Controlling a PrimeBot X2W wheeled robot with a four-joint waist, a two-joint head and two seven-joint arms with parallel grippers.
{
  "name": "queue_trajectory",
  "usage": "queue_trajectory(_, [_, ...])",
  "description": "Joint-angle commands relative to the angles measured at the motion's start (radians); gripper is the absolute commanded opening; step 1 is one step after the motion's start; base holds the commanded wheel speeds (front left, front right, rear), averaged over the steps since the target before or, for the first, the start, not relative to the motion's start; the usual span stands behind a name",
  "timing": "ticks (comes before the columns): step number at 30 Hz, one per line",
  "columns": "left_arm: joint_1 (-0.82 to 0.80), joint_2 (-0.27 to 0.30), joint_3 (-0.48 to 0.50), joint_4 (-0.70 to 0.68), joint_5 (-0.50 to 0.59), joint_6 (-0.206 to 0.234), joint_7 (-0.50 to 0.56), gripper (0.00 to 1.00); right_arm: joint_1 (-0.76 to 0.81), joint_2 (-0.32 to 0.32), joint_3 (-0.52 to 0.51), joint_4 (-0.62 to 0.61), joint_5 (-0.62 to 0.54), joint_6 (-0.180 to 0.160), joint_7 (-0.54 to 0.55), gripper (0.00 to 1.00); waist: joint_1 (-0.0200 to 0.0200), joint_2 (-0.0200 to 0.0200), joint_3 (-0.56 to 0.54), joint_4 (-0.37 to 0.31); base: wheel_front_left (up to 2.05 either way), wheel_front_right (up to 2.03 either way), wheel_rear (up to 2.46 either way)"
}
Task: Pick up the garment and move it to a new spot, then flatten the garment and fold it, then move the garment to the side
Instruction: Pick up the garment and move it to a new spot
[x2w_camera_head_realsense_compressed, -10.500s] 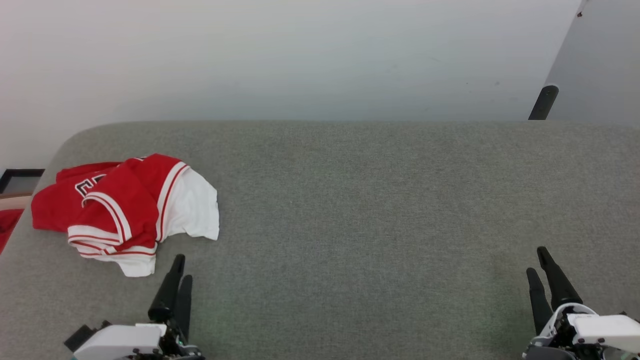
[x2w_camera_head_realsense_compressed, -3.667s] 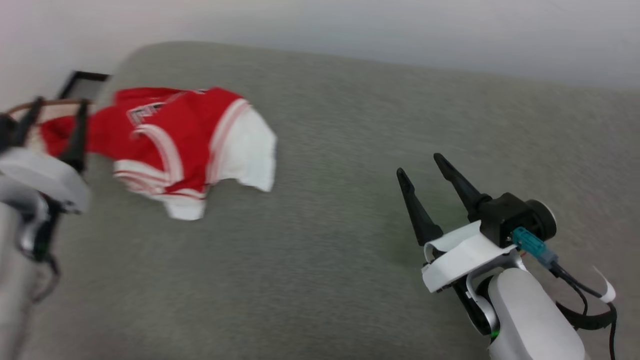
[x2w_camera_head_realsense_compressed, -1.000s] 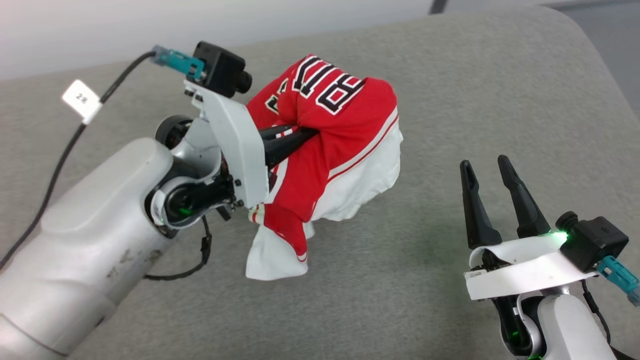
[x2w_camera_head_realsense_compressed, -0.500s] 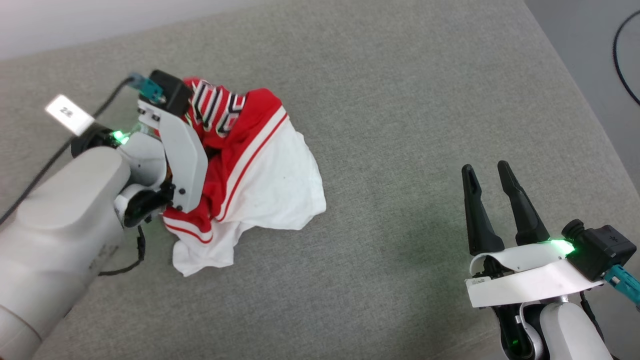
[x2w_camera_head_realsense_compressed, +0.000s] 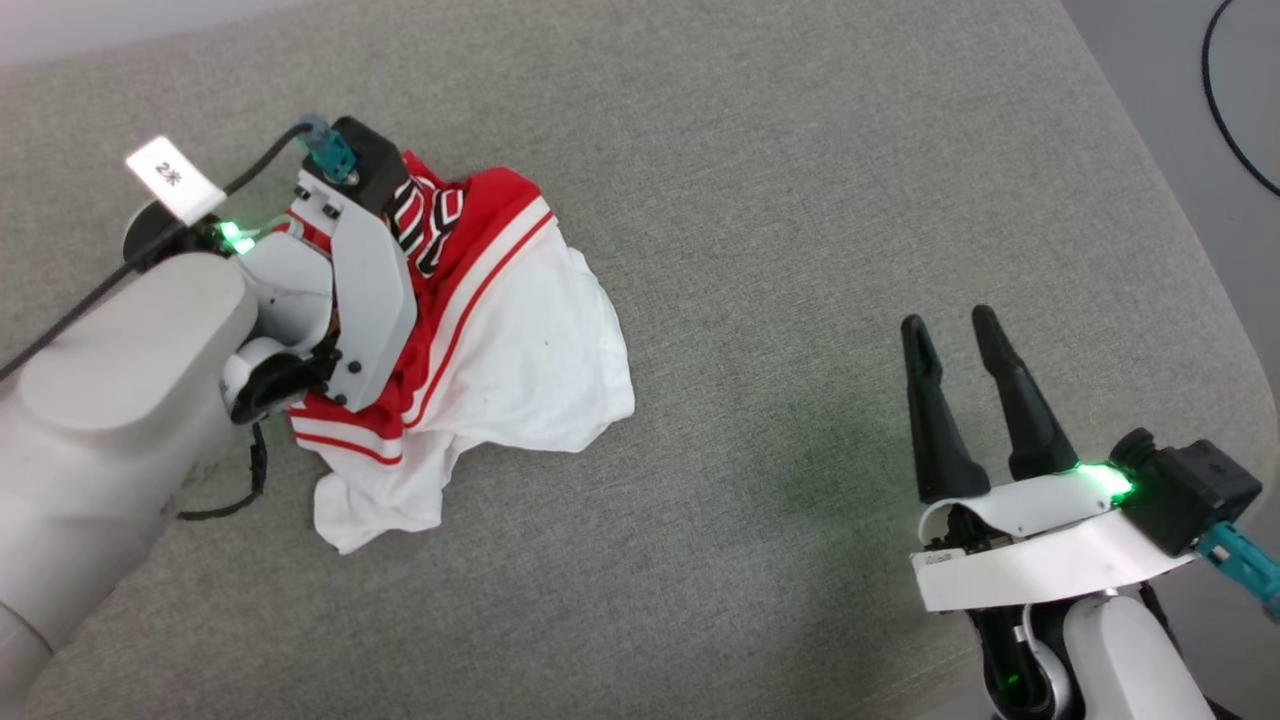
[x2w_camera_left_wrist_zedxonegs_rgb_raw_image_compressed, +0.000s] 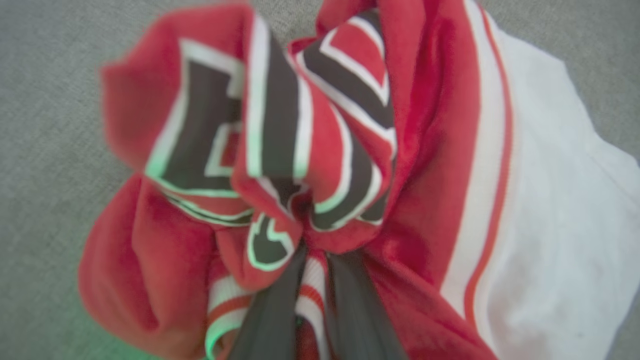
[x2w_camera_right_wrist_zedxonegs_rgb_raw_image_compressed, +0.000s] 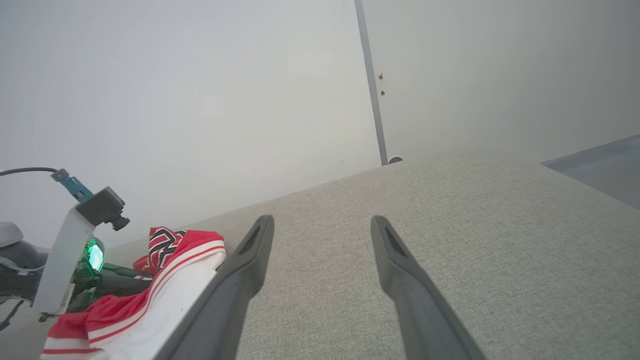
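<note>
The garment (x2w_camera_head_realsense_compressed: 520, 340), a red jersey with white sleeves and striped trim, lies bunched on the grey surface at the left of the head view. My left gripper (x2w_camera_left_wrist_zedxonegs_rgb_raw_image_compressed: 315, 252) is shut on a crumpled fold of the garment (x2w_camera_left_wrist_zedxonegs_rgb_raw_image_compressed: 310, 150) that bears the black lettering. In the head view its fingers are hidden under the pale wrist bracket (x2w_camera_head_realsense_compressed: 365, 290). Well off to the garment's right, my right gripper (x2w_camera_head_realsense_compressed: 950, 322) stands open with nothing between its fingers. Past the open right gripper (x2w_camera_right_wrist_zedxonegs_rgb_raw_image_compressed: 321, 221), the right wrist view has the garment (x2w_camera_right_wrist_zedxonegs_rgb_raw_image_compressed: 165, 280) at the lower left.
The grey padded surface (x2w_camera_head_realsense_compressed: 800, 200) spreads wide between the garment and my right gripper. Its rounded right edge (x2w_camera_head_realsense_compressed: 1200, 290) drops to a grey floor, where a black cable (x2w_camera_head_realsense_compressed: 1225, 130) lies. Behind the surface rises a pale wall (x2w_camera_right_wrist_zedxonegs_rgb_raw_image_compressed: 200, 100).
The left arm has come down, and the garment that hung in the air now rests on the grey surface, its white part spread out. The right gripper has stayed open and almost still.
</note>
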Motion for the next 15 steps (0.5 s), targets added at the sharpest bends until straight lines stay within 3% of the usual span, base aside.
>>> queue_trajectory(1, [0.155, 0.009, -0.079, 0.055, 0.007, 0.003, 0.042, 0.00, -0.008, 0.002, 0.010, 0.004, -0.003, 0.000, 0.000, 1.00, 0.0000, -0.0001, 0.000, 0.002, 0.00, 0.00, 0.00])
queue_trajectory(4, [0.150, -0.003, -0.079, 0.053, -0.008, 0.003, -0.016, 0.00, -0.009, 0.002, 0.015, 0.014, -0.020, 0.000, 0.000, 1.00, 0.0000, -0.0001, -0.014, 0.023, 0.00, 0.00, 0.00])
queue_trajectory(5, [0.140, -0.010, -0.076, 0.045, -0.010, 0.003, -0.045, 0.09, -0.010, 0.002, 0.016, 0.018, -0.029, 0.000, 0.000, 1.00, 0.0000, -0.0001, -0.020, 0.033, 0.00, 0.00, 0.00])
queue_trajectory(6, [0.132, -0.014, -0.074, 0.037, -0.018, 0.003, -0.072, 0.47, -0.012, 0.002, 0.015, 0.022, -0.035, 0.000, 0.000, 1.00, 0.0000, -0.0001, -0.027, 0.043, 0.00, 0.00, 0.00])
queue_trajectory(7, [0.124, -0.018, -0.071, 0.032, -0.028, 0.003, -0.106, 0.55, -0.016, 0.002, 0.014, 0.026, -0.042, 0.000, 0.000, 1.00, 0.0000, -0.0001, -0.035, 0.055, 0.00, 0.00, 0.00])
queue_trajectory(8, [0.116, -0.024, -0.068, 0.026, -0.038, 0.003, -0.134, 0.94, -0.017, 0.002, 0.010, 0.031, -0.050, 0.000, 0.000, 1.00, 0.0000, -0.0001, -0.046, 0.069, 0.00, 0.00, 0.00])
queue_trajectory(9, [0.108, -0.028, -0.065, 0.018, -0.049, 0.003, -0.160, 1.00, -0.017, 0.002, 0.007, 0.037, -0.057, 0.000, 0.000, 1.00, 0.0000, -0.0001, -0.056, 0.083, 0.00, 0.00, 0.00])
queue_trajectory(15, [0.078, -0.054, -0.049, -0.013, -0.126, 0.003, -0.328, 1.00, -0.021, 0.002, -0.019, 0.085, -0.120, 0.000, 0.000, 1.00, 0.0000, -0.0001, -0.128, 0.193, 0.00, 0.00, 0.00])
